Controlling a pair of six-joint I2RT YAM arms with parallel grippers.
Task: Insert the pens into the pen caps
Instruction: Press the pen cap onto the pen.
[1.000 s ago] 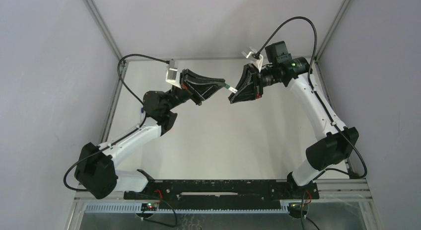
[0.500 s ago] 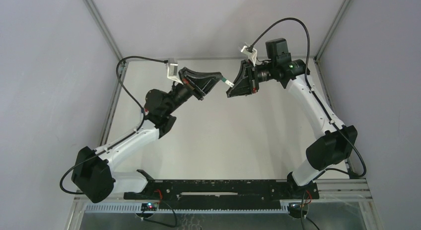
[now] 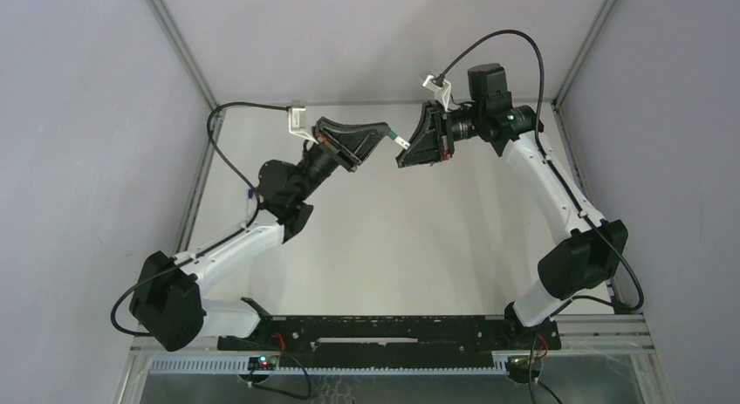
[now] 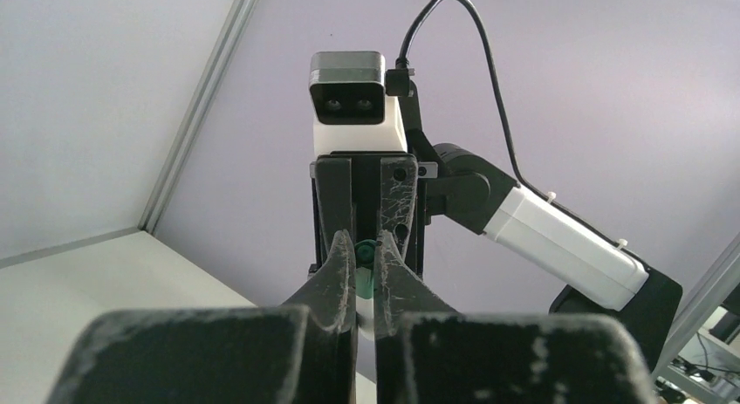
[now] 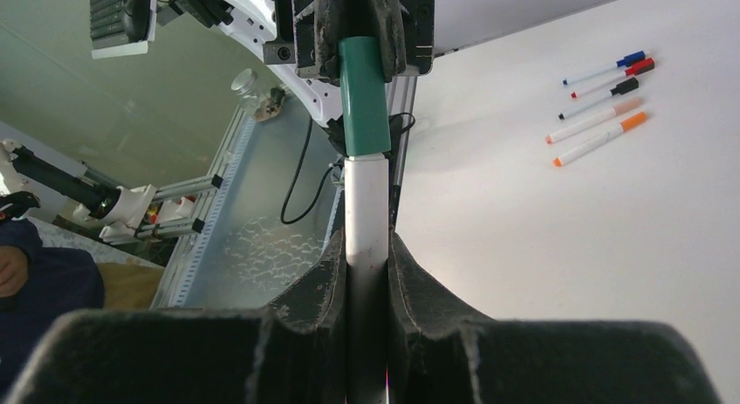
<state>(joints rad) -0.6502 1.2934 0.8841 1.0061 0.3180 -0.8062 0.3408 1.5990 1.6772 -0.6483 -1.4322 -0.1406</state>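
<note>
Both grippers hold one pen in the air over the far part of the table. My right gripper (image 5: 366, 240) is shut on the white barrel of the pen (image 5: 366, 203). A green pen cap (image 5: 364, 99) sits on the pen's far end, and my left gripper (image 4: 366, 247) is shut on that cap (image 4: 365, 269). From above, the left gripper (image 3: 380, 135) and right gripper (image 3: 408, 151) face each other tip to tip, with the pen (image 3: 399, 143) bridging them. Several capped pens lie side by side on the table: blue (image 5: 630, 59), red (image 5: 641, 68), black (image 5: 624, 85), pinkish (image 5: 602, 116) and orange (image 5: 611, 138).
The white table (image 3: 393, 238) is enclosed by grey walls and metal corner posts (image 3: 179, 46). The arms' black base rail (image 3: 384, 330) runs along the near edge. A person's blue sleeve (image 5: 35, 282) shows beyond the table in the right wrist view.
Both grippers have moved together toward the back of the table, keeping the pen between them. Neither grip has changed, and there has been almost no movement in the last half second.
</note>
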